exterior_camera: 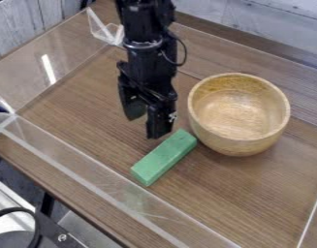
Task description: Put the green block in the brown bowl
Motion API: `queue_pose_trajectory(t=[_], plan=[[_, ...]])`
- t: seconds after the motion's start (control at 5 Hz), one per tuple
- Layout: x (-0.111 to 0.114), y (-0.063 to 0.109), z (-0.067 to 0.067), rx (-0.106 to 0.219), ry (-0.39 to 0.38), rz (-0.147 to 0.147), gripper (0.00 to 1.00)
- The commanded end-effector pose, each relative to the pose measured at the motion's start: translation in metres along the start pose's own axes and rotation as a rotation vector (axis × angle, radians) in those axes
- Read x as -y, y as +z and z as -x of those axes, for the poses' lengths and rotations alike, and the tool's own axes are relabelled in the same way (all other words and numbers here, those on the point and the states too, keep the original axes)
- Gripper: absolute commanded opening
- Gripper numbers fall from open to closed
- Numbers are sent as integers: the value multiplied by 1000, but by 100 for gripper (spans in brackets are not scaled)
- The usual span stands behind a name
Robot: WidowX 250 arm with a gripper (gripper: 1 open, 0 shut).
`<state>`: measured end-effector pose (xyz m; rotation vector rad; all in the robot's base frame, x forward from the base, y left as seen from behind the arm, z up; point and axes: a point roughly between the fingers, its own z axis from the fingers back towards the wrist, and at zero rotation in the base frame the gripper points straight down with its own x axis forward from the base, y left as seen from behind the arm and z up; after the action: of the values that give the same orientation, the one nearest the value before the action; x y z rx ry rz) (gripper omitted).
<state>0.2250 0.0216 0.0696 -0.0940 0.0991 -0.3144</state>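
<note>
Jaws of gripper [146, 109] spread wide, nothing between them, just behind green block [164, 158]. Block flat on table [78, 132], outside brown bowl [238, 114], near its left side in view. Nothing placed. Grasp, lift, carry, release all left.

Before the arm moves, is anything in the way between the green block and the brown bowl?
Nothing visible stands between them; the green block lies on bare tabletop beside the brown bowl, whose raised rim is the only edge to clear.
</note>
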Motion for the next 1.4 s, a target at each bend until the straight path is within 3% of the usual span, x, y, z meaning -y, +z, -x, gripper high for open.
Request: queue_pose_trajectory(t=[0.0, 0.8, 1.0, 1.2], plan=[[2, 2, -5, 38, -26, -26, 100], [10, -36, -12, 4, -59, -40, 100], [10, -38, -12, 1, -56, -40, 0], [10, -36, -13, 1, -50, -40, 0]])
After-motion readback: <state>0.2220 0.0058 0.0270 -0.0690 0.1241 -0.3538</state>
